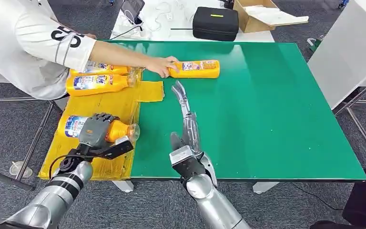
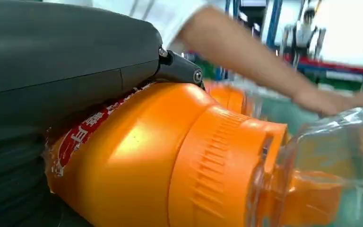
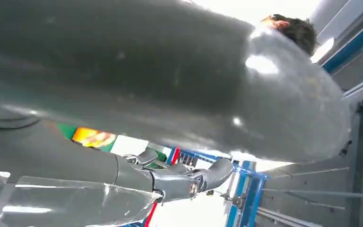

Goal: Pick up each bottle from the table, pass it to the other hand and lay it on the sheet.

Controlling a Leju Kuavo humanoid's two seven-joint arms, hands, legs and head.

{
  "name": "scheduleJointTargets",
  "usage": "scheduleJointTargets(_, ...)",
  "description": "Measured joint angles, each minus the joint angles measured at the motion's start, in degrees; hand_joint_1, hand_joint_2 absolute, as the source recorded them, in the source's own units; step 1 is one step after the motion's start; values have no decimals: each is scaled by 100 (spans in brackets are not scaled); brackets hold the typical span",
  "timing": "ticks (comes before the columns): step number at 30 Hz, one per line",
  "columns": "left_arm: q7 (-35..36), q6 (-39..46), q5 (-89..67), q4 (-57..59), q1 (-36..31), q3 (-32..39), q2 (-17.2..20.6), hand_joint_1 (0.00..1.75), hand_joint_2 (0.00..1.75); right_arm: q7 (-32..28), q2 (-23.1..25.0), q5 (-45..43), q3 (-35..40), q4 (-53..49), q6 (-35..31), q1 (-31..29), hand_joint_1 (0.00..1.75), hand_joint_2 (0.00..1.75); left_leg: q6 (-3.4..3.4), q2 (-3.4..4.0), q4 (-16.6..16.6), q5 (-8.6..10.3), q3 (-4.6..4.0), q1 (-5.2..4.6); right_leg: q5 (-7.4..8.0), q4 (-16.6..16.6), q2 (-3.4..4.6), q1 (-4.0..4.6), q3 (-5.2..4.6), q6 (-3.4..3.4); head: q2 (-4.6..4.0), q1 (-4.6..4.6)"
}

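Observation:
An orange bottle (image 1: 116, 130) with a clear cap lies on the yellow sheet (image 1: 106, 102) at the table's near left. My left hand (image 1: 96, 130) grips it from above, fingers curled over its body. In the left wrist view the bottle (image 2: 160, 161) sits right under the hand (image 2: 66, 71). Two more orange bottles (image 1: 100, 84) lie side by side at the far end of the sheet. A person's hand (image 1: 161, 66) holds another bottle (image 1: 196, 69) lying on the green table (image 1: 267, 109). My right hand (image 1: 187, 131) is held up in the air, fingers (image 3: 170, 179) straight, holding nothing, short of that bottle.
The person in a white shirt (image 1: 24, 43) leans in from the far left. Behind the green table a white table carries a black case (image 1: 215, 23), a cardboard box (image 1: 257, 14) and cables. A white panel (image 1: 348, 47) stands at the right.

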Motion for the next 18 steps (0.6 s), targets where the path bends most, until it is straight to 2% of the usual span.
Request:
scheduleJointTargets(3,-20,-72,44,81,10,-2,20,175,175,0,-2,-4,22,4,11,-4,0,0,0,0,0,0,-1,0,0,0,0,0,0,0,0,2)
scheduleJointTargets(11,11,-1020,168,170,-53,-4,74,175,175,26,-2,-4,72,57,181,-25,0,0,0,-1,0,0,1,0,0,0,0,0,3,0,0,0)
scheduleJointTargets(12,11,-1150,177,177,-74,-4,85,80,175,39,-2,-4,72,68,206,-26,0,0,0,-1,-1,0,4,0,0,0,0,0,6,0,0,2)
scheduleJointTargets(13,17,-1310,179,183,-104,-4,96,3,175,59,-2,-2,74,83,245,-28,0,0,0,-2,-1,0,9,0,0,0,-1,0,11,0,0,0)
scheduleJointTargets(17,123,-1843,168,232,-189,-15,116,0,175,83,-2,-20,96,146,359,-41,0,0,-1,-2,-2,-1,22,0,0,0,-1,0,23,-1,0,0)
scheduleJointTargets(18,151,-1990,166,238,-197,-15,120,0,0,87,-2,-28,96,166,380,-41,0,0,-1,-2,-2,-1,23,0,0,0,-1,0,23,-1,0,-2)
